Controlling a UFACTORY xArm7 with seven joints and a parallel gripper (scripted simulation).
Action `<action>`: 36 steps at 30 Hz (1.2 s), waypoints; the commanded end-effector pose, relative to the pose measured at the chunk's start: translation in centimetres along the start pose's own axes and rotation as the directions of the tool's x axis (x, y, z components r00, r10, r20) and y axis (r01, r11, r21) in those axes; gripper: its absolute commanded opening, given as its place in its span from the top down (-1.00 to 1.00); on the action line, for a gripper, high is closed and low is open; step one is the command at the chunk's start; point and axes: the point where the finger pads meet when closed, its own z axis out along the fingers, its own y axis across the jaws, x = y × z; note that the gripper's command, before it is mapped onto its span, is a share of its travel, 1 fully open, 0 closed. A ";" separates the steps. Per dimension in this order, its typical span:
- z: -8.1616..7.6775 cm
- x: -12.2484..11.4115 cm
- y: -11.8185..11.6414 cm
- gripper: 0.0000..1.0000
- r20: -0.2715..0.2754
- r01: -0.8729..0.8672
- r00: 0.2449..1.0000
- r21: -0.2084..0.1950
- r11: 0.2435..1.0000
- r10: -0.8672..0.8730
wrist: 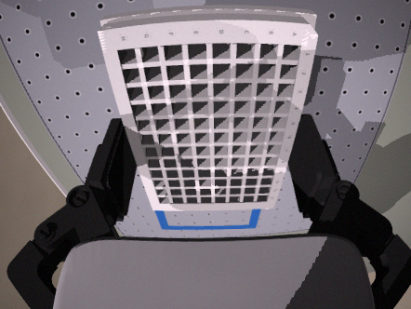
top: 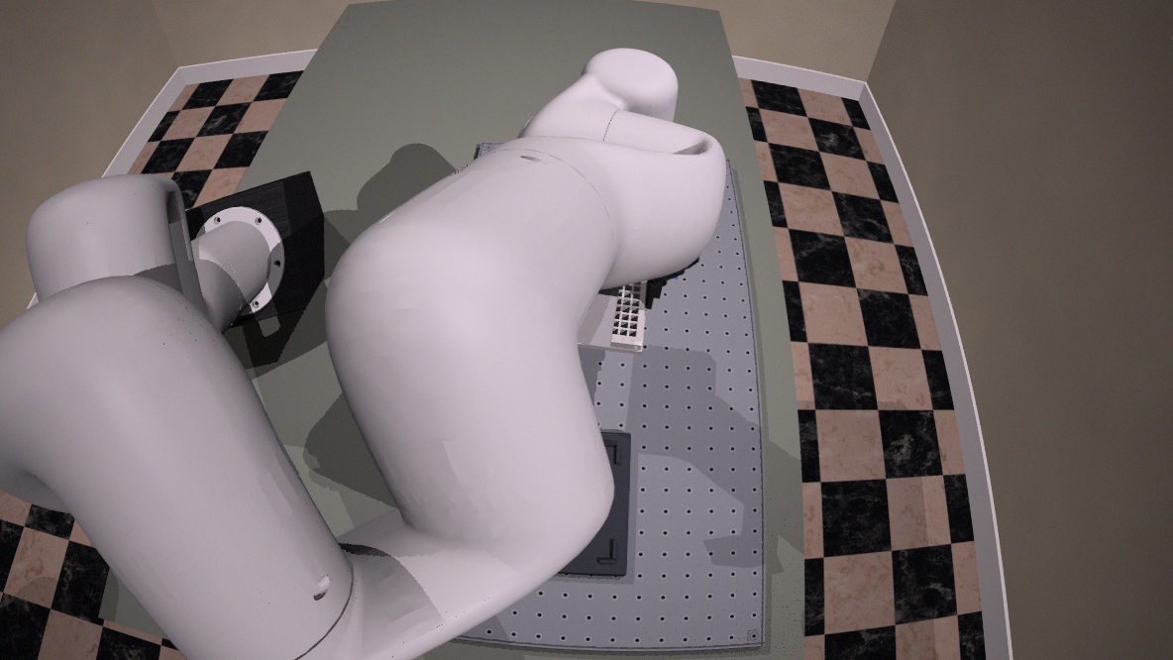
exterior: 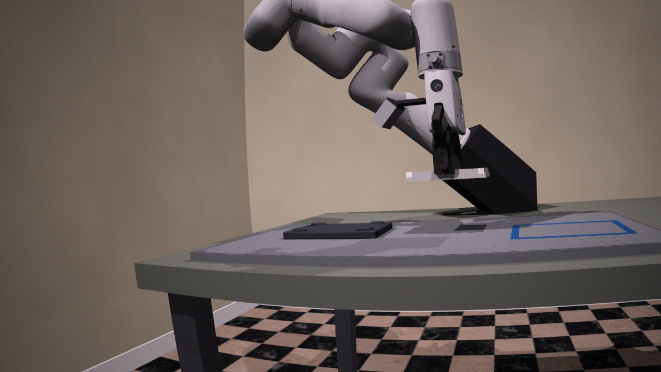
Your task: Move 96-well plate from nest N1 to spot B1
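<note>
The xArm's black tool is clamped on a white 96-well plate, its fingers pressing the plate's two long sides near the middle. The plate hangs level and right way up, well above the grey perforated deck on the green counter, with its open wells facing upward in the wrist view. Seen from the side, the plate hangs over the stretch of deck between the dark plate nest and the blue taped outline, touching neither. The nest lies flat on the deck with nothing in it. In the wrist view one short end of the outline shows just past the plate's near edge. The arm rises from its slanted black pedestal behind the deck, doubles back through bent upper links, and drops its last link straight down, so the tool points vertically at the deck. From the top view the bulky white links hide most of the deck; parts of the plate and the nest peek out beside them.
</note>
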 end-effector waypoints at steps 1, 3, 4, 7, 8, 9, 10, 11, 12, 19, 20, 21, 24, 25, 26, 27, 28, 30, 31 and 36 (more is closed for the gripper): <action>-0.1 -1.7 -0.2 1.00 0.002 0.000 1.000 0.003 1.000 0.000; -0.1 -2.3 -0.2 1.00 0.002 0.000 1.000 0.003 1.000 0.000; -0.1 -2.7 -0.2 1.00 0.002 0.000 1.000 0.003 1.000 0.000; -0.1 -3.0 -0.3 1.00 0.002 0.000 1.000 0.003 1.000 0.000; -0.1 -3.3 -0.3 1.00 0.002 0.000 1.000 0.003 1.000 0.000; 0.0 -3.7 -0.3 1.00 0.002 0.000 1.000 0.003 1.000 0.000; 0.0 -4.0 -0.3 1.00 0.002 0.000 1.000 0.003 1.000 0.000; 0.0 -4.3 -0.3 1.00 0.002 0.000 1.000 0.003 1.000 0.000; 0.0 -4.7 -0.3 1.00 0.002 0.000 1.000 0.003 1.000 0.000; 0.0 -7.0 -0.4 1.00 0.002 0.000 1.000 0.003 1.000 0.000; 0.1 -7.3 -0.4 1.00 0.002 0.000 1.000 0.003 1.000 0.000; 0.1 -7.7 -0.4 1.00 0.002 0.000 1.000 0.003 1.000 0.000; 0.1 -8.0 -0.4 1.00 0.002 0.000 1.000 0.003 1.000 0.000; 0.1 -8.3 -0.5 1.00 0.002 0.000 1.000 0.003 1.000 0.000; 0.1 -8.7 -0.5 1.00 0.003 0.000 1.000 0.003 1.000 0.000; 0.1 -9.0 -0.5 1.00 0.003 0.000 1.000 0.003 1.000 0.000; 0.1 -9.3 -0.5 1.00 0.003 0.000 1.000 0.003 1.000 0.000; 0.1 -10.0 -0.5 1.00 0.003 0.000 1.000 0.003 1.000 0.000; 0.1 -10.3 -0.5 1.00 0.003 0.000 1.000 0.003 1.000 0.000; 0.2 -12.0 -0.6 1.00 0.003 0.000 1.000 0.003 1.000 0.000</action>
